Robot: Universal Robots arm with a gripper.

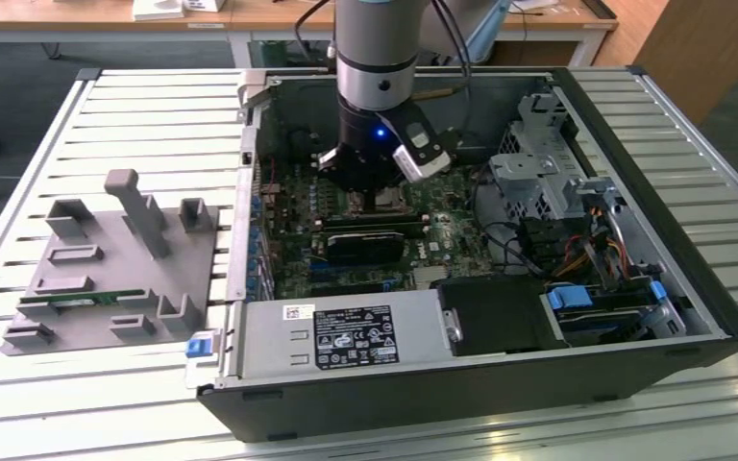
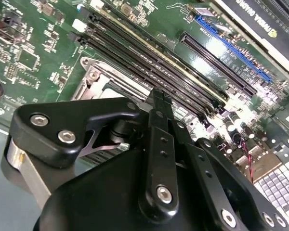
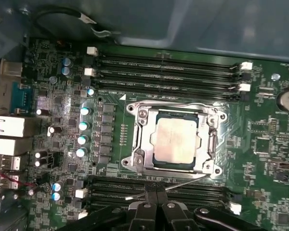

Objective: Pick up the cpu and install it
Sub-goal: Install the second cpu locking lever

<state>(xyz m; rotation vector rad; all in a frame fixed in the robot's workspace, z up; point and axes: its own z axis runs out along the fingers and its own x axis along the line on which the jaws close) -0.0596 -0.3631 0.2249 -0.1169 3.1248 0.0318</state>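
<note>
The cpu (image 3: pixel 176 140), a small square chip with a silver-grey top, lies flat inside the metal socket frame (image 3: pixel 140 139) on the green motherboard (image 3: pixel 62 106). My gripper (image 3: pixel 156 189) hovers just off one side of the socket, over the memory slots, and is apart from the chip. Its two black fingers (image 2: pixel 158 110) are pressed together with nothing between them. In the exterior view the gripper (image 1: pixel 376 188) hangs low inside the open computer case (image 1: pixel 676 279), right above the socket area.
A black graphics card (image 1: pixel 369 240) lies close in front of the socket. The power supply (image 1: pixel 343 336) and drive cage (image 1: pixel 542 163) line the case. At the exterior view's left, a grey tray (image 1: pixel 112 279) holds a green memory stick (image 1: pixel 81 299).
</note>
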